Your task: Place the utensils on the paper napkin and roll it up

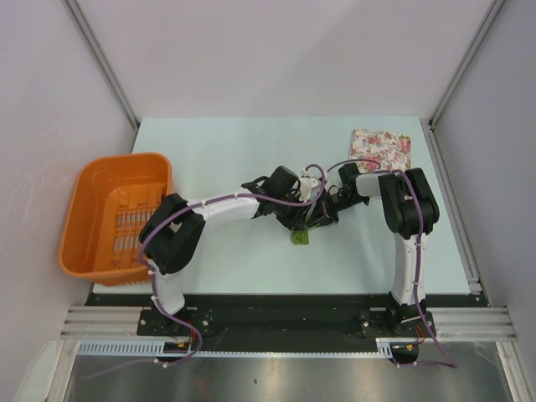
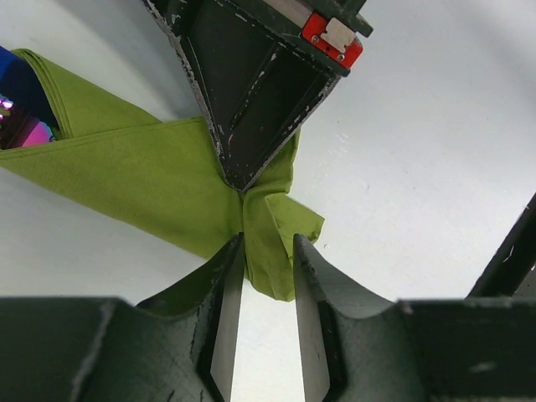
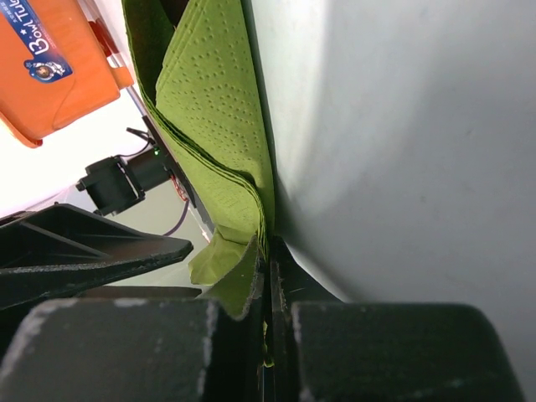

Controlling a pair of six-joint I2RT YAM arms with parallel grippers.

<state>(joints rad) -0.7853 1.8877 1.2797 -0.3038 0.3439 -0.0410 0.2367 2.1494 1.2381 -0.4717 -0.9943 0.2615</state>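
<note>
While the right tool [image 3: 268,251] clamps the paper napkin [image 2: 151,184] rolled (utensils [image 2: 21,130] inside), the left tool [image 2: 268,251] straddles its tail, jaws parted.

right hand [image 3: 270,255] pinches the folded green paper napkin [image 3: 213,100] edge, orange basket [image 3: 50,71] upper left.

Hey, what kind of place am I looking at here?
Probably a robotics lab test cell, not a home: plain pale panel walls, a left arm and right arm bolted to a rail at the table edge, and staged props, an orange basket and floral pad.
</note>
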